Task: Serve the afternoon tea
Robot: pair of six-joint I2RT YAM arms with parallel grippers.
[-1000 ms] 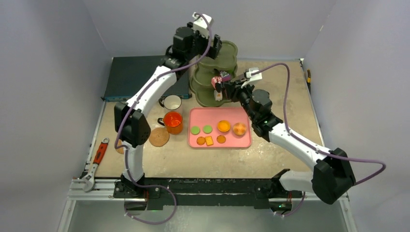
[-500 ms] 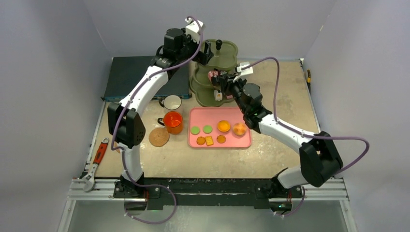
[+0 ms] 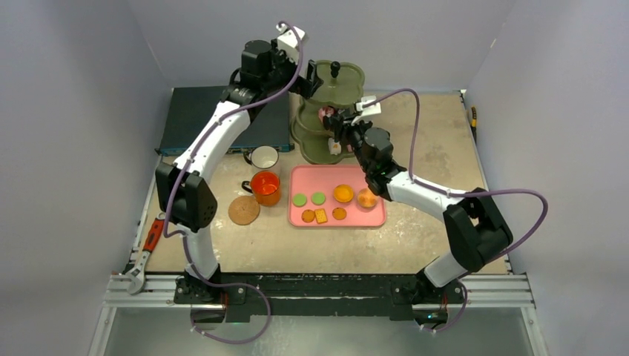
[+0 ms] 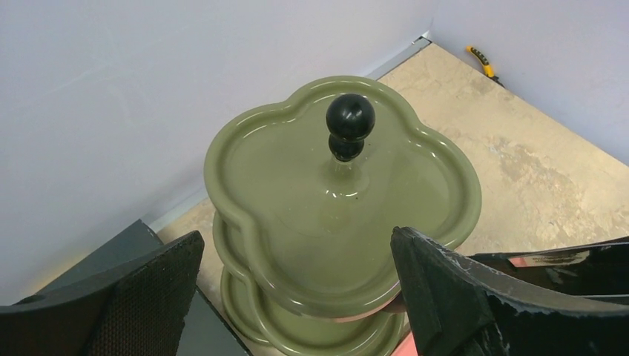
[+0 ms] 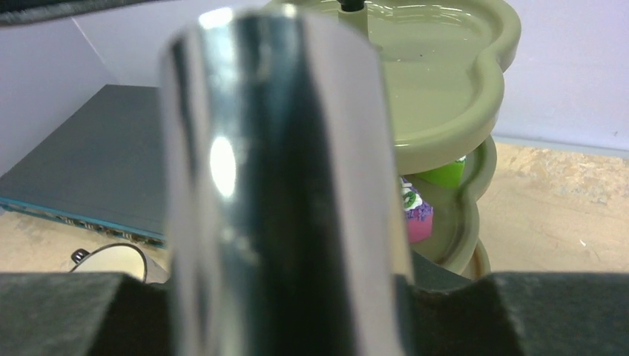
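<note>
- Left end effector (image 3: 312, 74): jaws spread wide with nothing gripped, hanging just beside the top tier of the olive-green stand (image 3: 347, 83). Through its wrist camera I look down on that tier and its black knob (image 4: 350, 117).
- Right end effector (image 3: 335, 127): clamped on a shiny silver cylinder (image 5: 285, 185) at the stand's middle tier. I cannot tell what it is.
- A pink cake (image 5: 414, 221) sits on that middle tier.
- The pink tray (image 3: 374, 217) lies on the bench (image 3: 445, 148) in front of the stand, with green biscuits (image 3: 299, 199) at its left end and orange biscuits (image 3: 339, 213) near them.
</note>
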